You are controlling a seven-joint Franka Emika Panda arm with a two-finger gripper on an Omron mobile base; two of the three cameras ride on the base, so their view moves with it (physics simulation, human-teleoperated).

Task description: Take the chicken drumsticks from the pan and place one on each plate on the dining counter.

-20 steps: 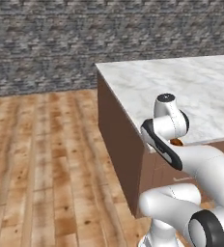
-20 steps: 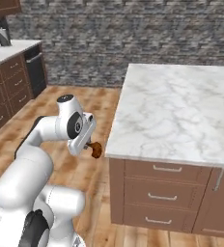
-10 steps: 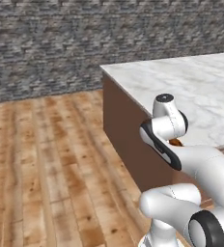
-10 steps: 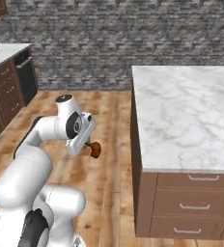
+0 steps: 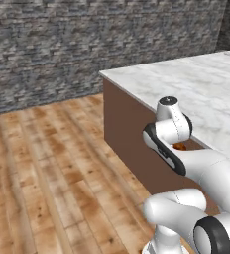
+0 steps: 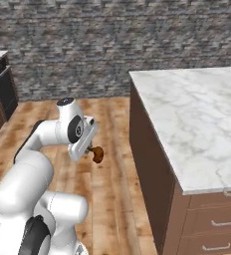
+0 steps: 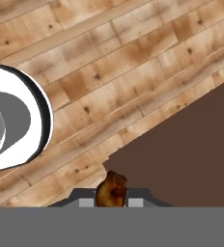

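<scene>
Drumstick: one chicken drumstick [image 6: 97,154] held at the gripper [image 6: 90,151], left of centre in the right base view; golden-brown, lumpy.
Drumstick, other views: orange-brown sliver [image 5: 180,146] peeking past the wrist, right of centre in the left base view; brown lump [image 7: 111,189] at bottom centre of the hand view, between the finger tips.
Long axis: in the right base view, appears to run from the fingers down and toward the right of the frame, thicker rounded end lowest; narrow end hidden in the grip. Exact tilt hard to judge.
Support: hangs in the air over the wooden floor [image 6: 112,199], touching nothing but the fingers.
Tool state: closed around the drumstick, fingers [image 7: 87,202] pressed to either side of it.
Arm: folded, wrist low beside the island's near corner, hand pointed downward.
Dining counter: white grey-veined marble top [image 6: 197,124] across the right of the right base view; brown side panel [image 5: 132,139] in mid-frame of the left base view; dark brown panel also in the lower right of the hand view.
Gap: drumstick near the island's side panel, below the top's level, apart from it.
Front of island: drawers with pale handles [image 6: 217,224] at lower right of the right base view.
Surroundings: grey stone wall [image 5: 87,44] along the top of both base views; dark-fronted cabinets [image 6: 0,92] at the left edge of the right base view.
</scene>
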